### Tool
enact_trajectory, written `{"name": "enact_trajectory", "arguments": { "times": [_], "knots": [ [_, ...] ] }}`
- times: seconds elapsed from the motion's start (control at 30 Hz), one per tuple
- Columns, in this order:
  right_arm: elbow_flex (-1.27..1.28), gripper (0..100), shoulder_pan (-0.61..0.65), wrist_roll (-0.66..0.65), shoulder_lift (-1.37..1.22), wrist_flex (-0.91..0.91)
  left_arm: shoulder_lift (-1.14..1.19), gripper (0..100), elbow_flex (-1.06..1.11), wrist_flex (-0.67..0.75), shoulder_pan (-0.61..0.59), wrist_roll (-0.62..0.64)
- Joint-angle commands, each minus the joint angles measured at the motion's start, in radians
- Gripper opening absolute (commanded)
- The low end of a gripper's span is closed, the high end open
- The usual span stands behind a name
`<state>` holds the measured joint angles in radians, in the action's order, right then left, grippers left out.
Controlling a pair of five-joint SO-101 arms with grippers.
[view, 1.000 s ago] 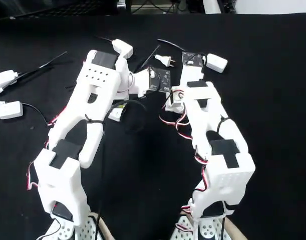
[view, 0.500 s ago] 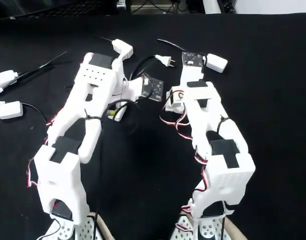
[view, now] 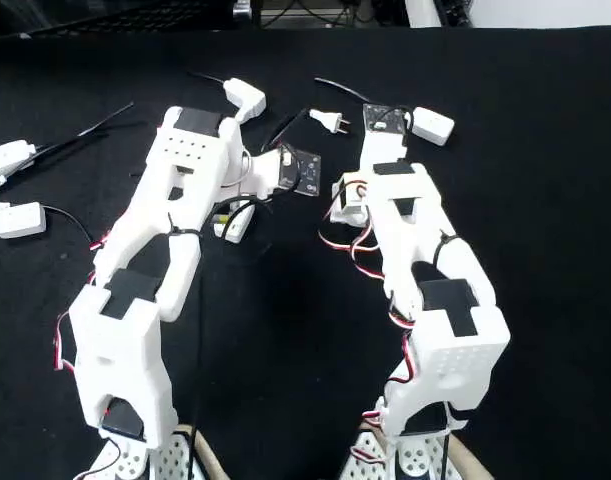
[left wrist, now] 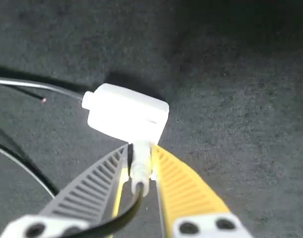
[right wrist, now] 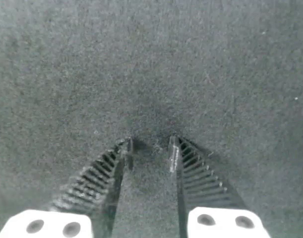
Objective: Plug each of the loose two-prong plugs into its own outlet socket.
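Observation:
My left gripper [left wrist: 140, 166] is shut on a white two-prong plug [left wrist: 140, 171], grey finger on one side and yellow finger on the other. The plug's front end meets a white outlet socket [left wrist: 126, 116] on the black cloth, and its prongs are hidden. A black cable trails from the plug toward the camera. In the high view this gripper [view: 232, 222] sits tucked beside the left arm. A loose plug [view: 330, 121] lies at the back centre, close to another white socket [view: 432, 126]. My right gripper [right wrist: 149, 148] is open over bare cloth, holding nothing.
A white socket [view: 245, 97] lies beyond the left arm's wrist. Two more white sockets [view: 10, 156] [view: 18, 220] with cables rest at the table's left edge. Thin black wires run across the back left. The right arm [view: 425, 270] stretches toward the loose plug.
The left arm's wrist and its camera board swung a little to the left, uncovering more of the cloth near the loose plug. The right arm has stayed still.

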<state>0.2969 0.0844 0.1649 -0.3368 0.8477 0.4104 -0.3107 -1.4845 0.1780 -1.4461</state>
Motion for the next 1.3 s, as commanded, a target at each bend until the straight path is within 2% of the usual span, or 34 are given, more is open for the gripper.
{"name": "enact_trajectory", "arguments": {
  "times": [0.0,0.3,0.6,1.07,1.27],
  "knots": [
    [0.010,15.5,-0.044,0.008,0.028,0.009,0.017,3,-0.012,0.018,0.013,-0.140],
    [0.010,15.5,-0.044,0.008,0.028,0.008,0.023,3,-0.036,0.012,0.036,-0.138],
    [0.010,15.5,-0.044,0.006,0.028,0.008,0.035,3,-0.128,-0.084,0.051,-0.138],
    [0.010,15.5,-0.044,0.006,0.028,0.009,0.037,3,-0.062,-0.080,0.031,-0.144],
    [0.010,15.5,-0.044,0.006,0.028,0.009,0.120,3,-0.093,-0.035,0.012,-0.181]
  ]
}}
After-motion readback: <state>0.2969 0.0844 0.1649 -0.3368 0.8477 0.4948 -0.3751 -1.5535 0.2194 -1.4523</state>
